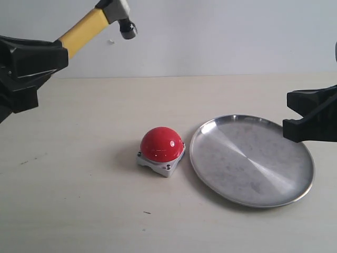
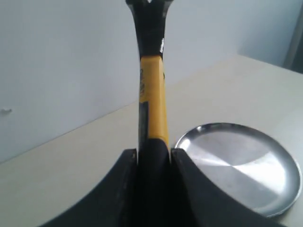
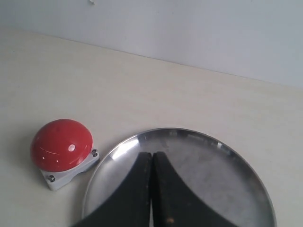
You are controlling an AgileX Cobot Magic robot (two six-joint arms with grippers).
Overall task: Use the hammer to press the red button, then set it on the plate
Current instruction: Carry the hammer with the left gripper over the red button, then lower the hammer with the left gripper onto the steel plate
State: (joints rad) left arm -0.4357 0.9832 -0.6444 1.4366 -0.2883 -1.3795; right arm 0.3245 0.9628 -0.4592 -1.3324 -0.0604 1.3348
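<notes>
The hammer [image 1: 87, 29] head is cropped above, handle end hidden between the left jaws.

Elevated exterior view across table [image 1: 79, 211]; close wrist views, both onto plate [image 2: 246, 165].

- The right gripper [image 3: 151, 155], its two black fingers pressed together with nothing between them, hangs over the plate [image 3: 213, 189].
- The plate, a round dish of shiny silver metal with a raised rim, lies flat on the pale table [image 3: 142, 90], partly cut off by the frame edge.
- The red button [image 3: 61, 144], a glossy dome on a square light-grey base [image 3: 71, 173] with silver screws at its visible corners, stands just beside the plate's rim, not touching it.
- A plain pale wall [image 3: 189, 28] rises behind the table's far edge.
</notes>
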